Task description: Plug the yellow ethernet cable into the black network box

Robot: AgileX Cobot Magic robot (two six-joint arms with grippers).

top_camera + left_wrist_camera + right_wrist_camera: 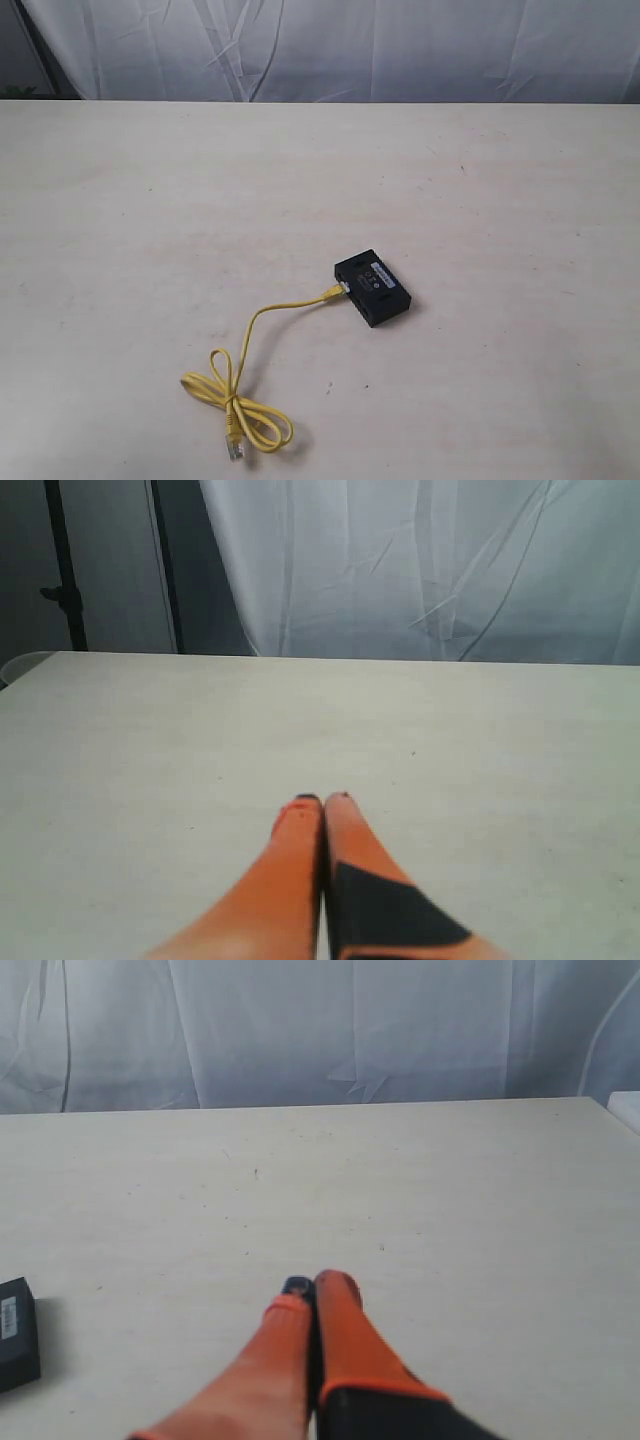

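Note:
The black network box [372,290] lies flat a little right of the table's middle, a white label on its top. The yellow ethernet cable [252,340] runs from the box's left side, where one plug [337,291] sits at the box's port, down to a loose loop near the front edge with a clear plug [236,449] at its free end. Neither arm shows in the exterior view. My left gripper [322,800] is shut over bare table, holding nothing. My right gripper [316,1284] is also shut and empty; a corner of the box [16,1332] shows at that view's edge.
The pale table [150,200] stretches wide around the box and cable. A white cloth backdrop [330,45] hangs behind its far edge. A dark stand [65,570] is behind the table in the left wrist view.

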